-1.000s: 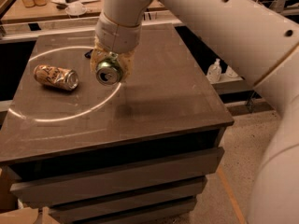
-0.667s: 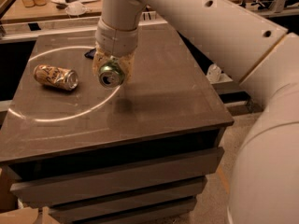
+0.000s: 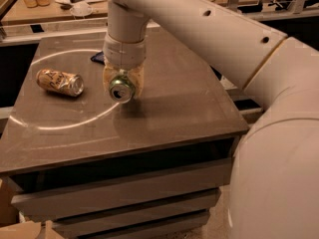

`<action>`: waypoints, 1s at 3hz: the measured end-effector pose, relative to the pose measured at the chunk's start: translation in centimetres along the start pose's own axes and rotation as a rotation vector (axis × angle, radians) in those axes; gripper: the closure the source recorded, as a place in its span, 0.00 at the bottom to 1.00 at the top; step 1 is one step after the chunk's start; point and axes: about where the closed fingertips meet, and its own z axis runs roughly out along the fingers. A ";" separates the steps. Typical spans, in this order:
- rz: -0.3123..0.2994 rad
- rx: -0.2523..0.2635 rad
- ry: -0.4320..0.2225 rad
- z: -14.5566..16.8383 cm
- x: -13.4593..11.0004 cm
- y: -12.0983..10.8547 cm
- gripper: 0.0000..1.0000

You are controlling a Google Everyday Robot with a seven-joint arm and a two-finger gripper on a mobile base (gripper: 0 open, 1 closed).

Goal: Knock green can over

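Dark table [image 3: 189,108] carries a tan can [image 3: 60,81] lying flat; right of it the claw [image 3: 123,85] is opening around the tipped green can [image 3: 121,90]. Released carelessly, it could roll off the edge.

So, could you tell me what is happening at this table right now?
The robot's single arm reaches down over the dark table, and its gripper is opening around the green can. The can is tipped, with its silver top facing the camera, low over the tabletop. A tan-orange can lies on its side nearby, apart from the gripper.
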 end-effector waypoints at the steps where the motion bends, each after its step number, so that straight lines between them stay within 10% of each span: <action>1: -0.001 -0.053 -0.001 1.1 -0.1 0.2 0.59; 3: -0.004 -0.095 0.005 1.8 -0.5 0.4 0.13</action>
